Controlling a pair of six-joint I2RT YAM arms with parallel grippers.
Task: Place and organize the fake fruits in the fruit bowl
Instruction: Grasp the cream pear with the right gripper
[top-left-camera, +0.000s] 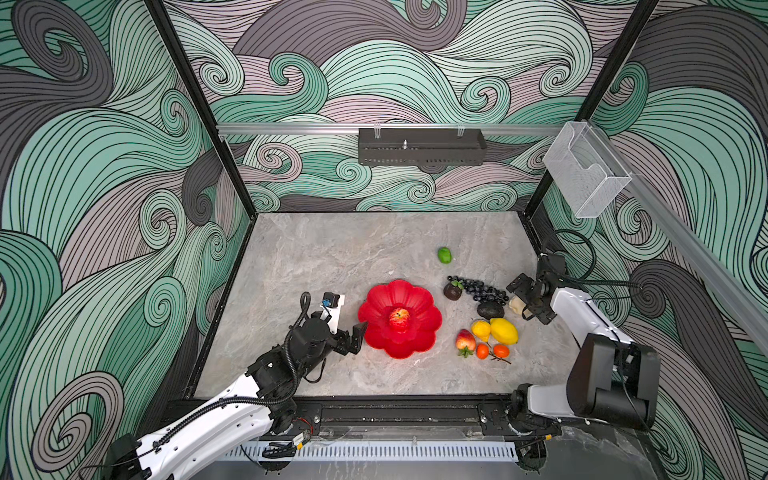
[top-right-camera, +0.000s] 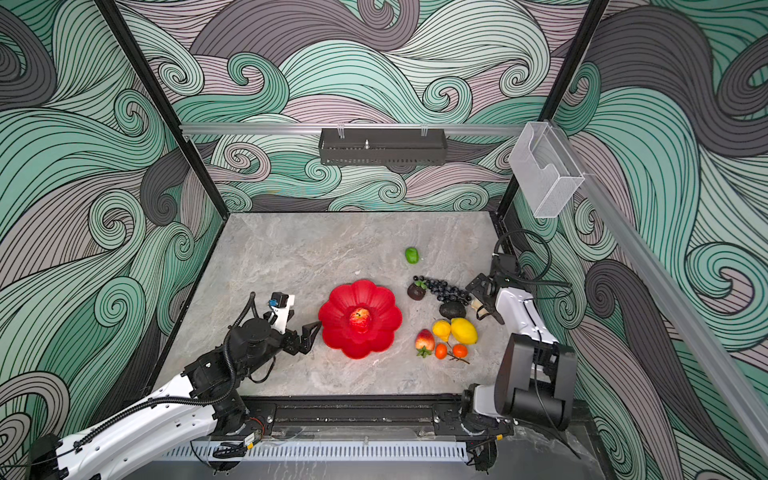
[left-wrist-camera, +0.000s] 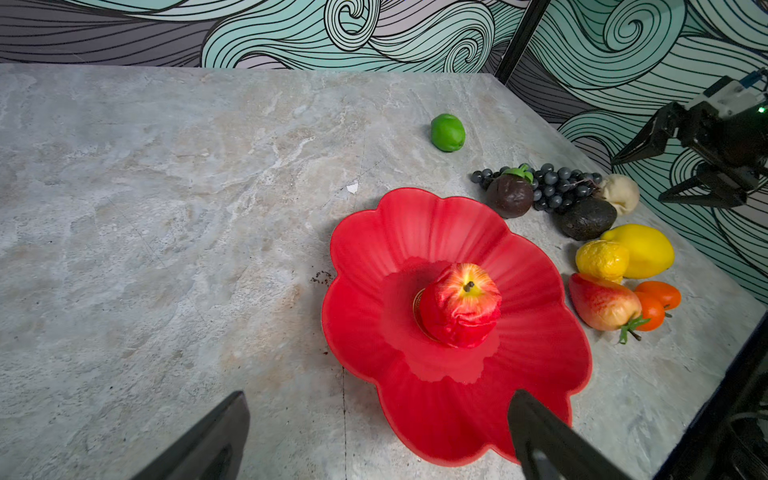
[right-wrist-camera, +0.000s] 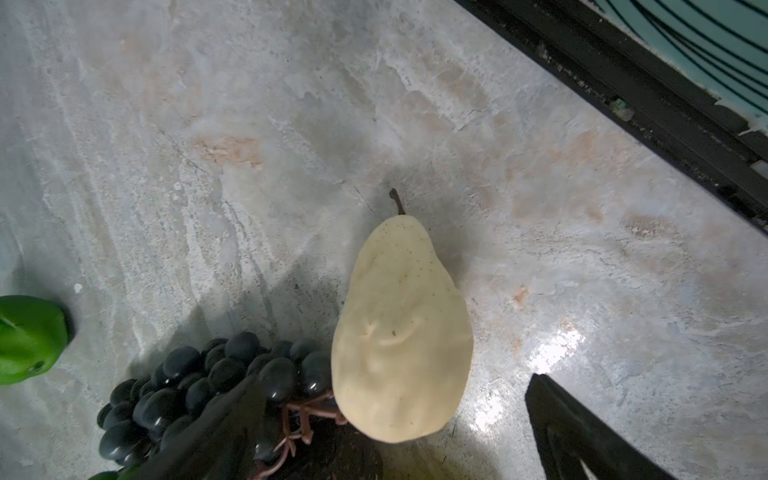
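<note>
Overhead, fruit bowl: in both top views the fruit bowl (top-left-camera: 420, 298) sits on the marble table (top-left-camera: 332, 257), toward the front, with one apple (top-left-camera: 399, 319) upright at its centre.
Overhead, loose fruits: all lie on the table to the right of the bowl. The lime (top-left-camera: 444, 255) lies alone farther back. The mangosteen (top-left-camera: 453, 290), grape bunch (top-left-camera: 484, 289), avocado (top-left-camera: 490, 310) and cream pear (top-left-camera: 515, 308) are clustered. Nearer the front lie two lemons (top-left-camera: 504, 330), a strawberry (top-left-camera: 465, 340) and two tangerines (top-left-camera: 501, 350).
Overhead, left gripper: the left gripper (top-left-camera: 358, 337) is at the bowl's left rim, jaws spread, holding nothing.
Overhead, right gripper: the right gripper (top-left-camera: 517, 300) is above the pear, jaws spread.
Left wrist, grip: fingers (left-wrist-camera: 540, 432) are wide apart. One tip overlaps the bowl's rim and the other is over bare table. The apple stands stem up.
Right wrist, grip: the pear lies flat on the table between the two wide fingers (right-wrist-camera: 573, 428), apart from both, so it is not gripped. Its stem points away from the gripper.
Right wrist, neighbours: grapes are just beside the pear, and the lime is at the frame's edge.
</note>
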